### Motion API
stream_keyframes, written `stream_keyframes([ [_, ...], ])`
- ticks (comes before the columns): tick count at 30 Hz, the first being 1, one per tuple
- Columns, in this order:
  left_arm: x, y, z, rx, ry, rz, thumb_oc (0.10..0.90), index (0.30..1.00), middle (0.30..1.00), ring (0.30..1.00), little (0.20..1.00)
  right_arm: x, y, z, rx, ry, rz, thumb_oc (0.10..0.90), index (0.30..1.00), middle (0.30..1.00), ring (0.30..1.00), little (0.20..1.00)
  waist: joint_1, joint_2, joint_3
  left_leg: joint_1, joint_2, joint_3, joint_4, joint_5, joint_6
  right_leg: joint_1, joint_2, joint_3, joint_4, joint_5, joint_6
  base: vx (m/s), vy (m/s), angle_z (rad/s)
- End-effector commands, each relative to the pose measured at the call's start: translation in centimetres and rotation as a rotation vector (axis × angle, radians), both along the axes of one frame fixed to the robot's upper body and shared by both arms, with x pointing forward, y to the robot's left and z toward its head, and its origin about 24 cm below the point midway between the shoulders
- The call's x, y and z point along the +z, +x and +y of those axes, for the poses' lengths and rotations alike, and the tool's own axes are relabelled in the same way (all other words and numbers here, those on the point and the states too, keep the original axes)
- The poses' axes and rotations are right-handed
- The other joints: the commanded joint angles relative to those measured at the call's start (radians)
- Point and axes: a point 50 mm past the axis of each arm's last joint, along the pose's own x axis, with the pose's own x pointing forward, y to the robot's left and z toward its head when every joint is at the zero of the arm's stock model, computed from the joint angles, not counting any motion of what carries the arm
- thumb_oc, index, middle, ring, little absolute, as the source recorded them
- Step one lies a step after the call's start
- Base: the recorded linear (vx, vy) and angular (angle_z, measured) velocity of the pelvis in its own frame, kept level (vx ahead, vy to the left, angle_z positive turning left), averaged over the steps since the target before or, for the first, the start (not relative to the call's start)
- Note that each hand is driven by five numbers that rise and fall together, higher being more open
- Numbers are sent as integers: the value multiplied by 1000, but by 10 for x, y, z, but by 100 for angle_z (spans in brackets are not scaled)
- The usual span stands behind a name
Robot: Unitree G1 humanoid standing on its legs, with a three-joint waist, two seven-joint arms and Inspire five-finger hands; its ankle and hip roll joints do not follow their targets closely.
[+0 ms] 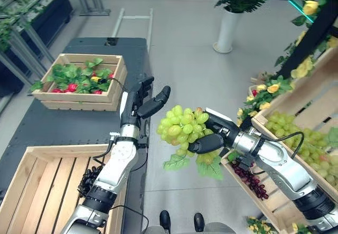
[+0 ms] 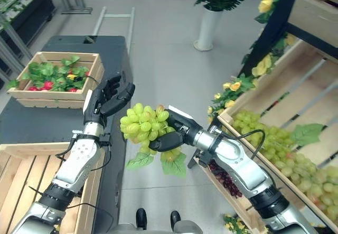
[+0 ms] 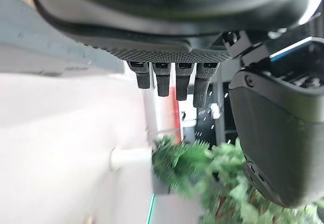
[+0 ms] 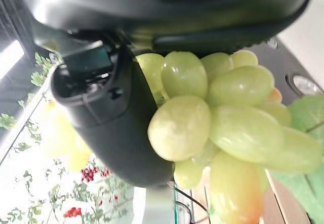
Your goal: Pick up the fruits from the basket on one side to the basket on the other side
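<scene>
Right wrist view says it best: the right hand (image 4: 116, 128) is closed around a bunch of green grapes (image 4: 223, 118), thumb curled against the fruit and the grapes bulging out past it. From the head cameras the same bunch (image 1: 182, 125) is held up in mid-air over the grey floor (image 1: 185, 49), between the two sides of the scene. Its long axis runs roughly top to bottom, the fat clustered end up by the hand and the green leaves (image 1: 203, 165) hanging off the lower end (so it's pointing down, more or less). The right arm is stretched across from the lower right, forearm angled up toward the middle.

The left hand (image 1: 142, 99) is raised just beside the grapes, fingers straight and spread, nothing gripped; in its own wrist view the fingertips (image 3: 164, 85) are seen lined up and extended.

Further out, a slatted wooden crate (image 1: 31, 181) is seen at the lower left, and a crate of leafy greens with red fruit (image 1: 79, 81) on the dark table (image 1: 63, 128) behind it. On the right, more green grapes are piled in a wooden crate (image 2: 274, 144), with dark red grapes (image 2: 224, 178) near its front edge.
</scene>
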Motion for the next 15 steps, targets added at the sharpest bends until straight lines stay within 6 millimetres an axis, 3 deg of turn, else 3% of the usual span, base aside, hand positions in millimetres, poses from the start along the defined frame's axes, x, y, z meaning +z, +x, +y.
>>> stream_keyframes([
  [1, 26, 10, -5, -42, -22, -179, 800, 900, 900, 900, 900, 64, -17, -6, 107, 208, -303, 400, 300, 300, 300, 300, -21, -10, -92, 48, -18, -22, 13, -166, -23, -47, 11, -29, 36, -2, 40, 28, 43, -29],
  [6, 23, 13, -6, -32, -24, -172, 800, 900, 900, 900, 900, 75, -18, -26, 22, 242, -361, 400, 300, 300, 300, 300, -56, -11, -89, 54, -14, 5, 17, -173, -21, -55, 19, 4, 38, 6, 45, 24, 48, -19],
  [15, 14, 13, -5, 40, -31, -157, 800, 900, 900, 900, 900, 99, -21, -75, -280, 321, -522, 400, 300, 300, 300, 300, -119, -7, -81, 61, -8, 49, 21, -191, -13, -75, 36, 58, 53, 5, 49, 17, 48, -24],
])
